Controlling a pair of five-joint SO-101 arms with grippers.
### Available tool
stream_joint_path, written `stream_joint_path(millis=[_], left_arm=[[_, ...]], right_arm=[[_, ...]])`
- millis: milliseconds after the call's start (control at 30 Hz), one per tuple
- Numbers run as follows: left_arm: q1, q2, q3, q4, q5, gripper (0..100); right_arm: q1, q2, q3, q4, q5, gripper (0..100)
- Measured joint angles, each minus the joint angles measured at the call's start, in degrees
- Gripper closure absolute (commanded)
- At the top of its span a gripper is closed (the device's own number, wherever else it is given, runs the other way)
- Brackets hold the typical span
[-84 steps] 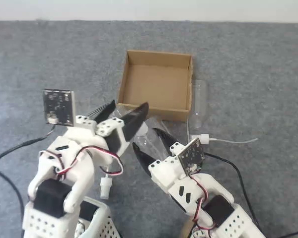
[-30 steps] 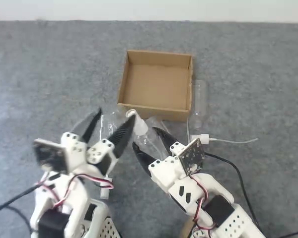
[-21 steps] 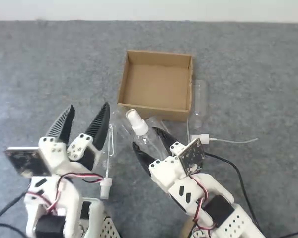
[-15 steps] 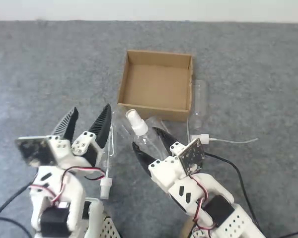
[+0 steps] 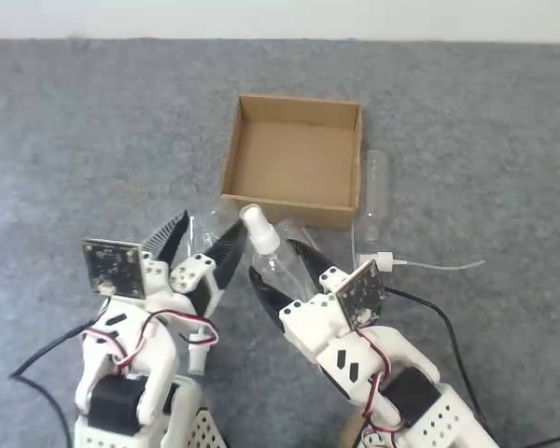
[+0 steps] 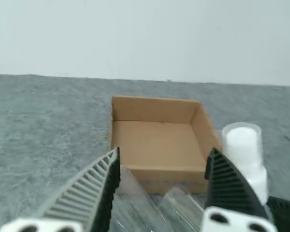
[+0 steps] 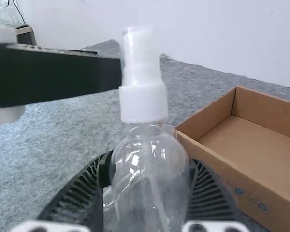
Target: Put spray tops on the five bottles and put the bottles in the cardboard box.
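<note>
The right claw [image 5: 273, 260] clasped the spray-topped bottle [image 7: 147, 162], its neck pointing at the cardboard box [image 5: 289, 209] just beyond, toward the desk's far edge. The left claw [image 5: 212, 224] gaped wide alongside.

With 12 o'clock at the far side, we are finding the cardboard box [image 5: 294, 163] open-topped, its bare floor reachable from above. At its 6 o'clock, the capped bottle [image 5: 260, 233] clamped in the right gripper [image 5: 273, 259] is crowding the near wall, with the spread left gripper [image 5: 212, 222] flanking it at 9 o'clock. An uncapped bottle [image 5: 375, 191] is lying just beside the 3 o'clock wall. Bare carpet [image 5: 103, 121] is lying at 9 and 12 o'clock.
</note>
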Motion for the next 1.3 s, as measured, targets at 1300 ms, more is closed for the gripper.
stream_joint_path(millis=[1300], left_arm=[[-18.99, 0.00, -4.66, 4.84, -1.58, 73]], right_arm=[[5.36, 0.00, 0.00, 2.99, 0.00, 91.9]])
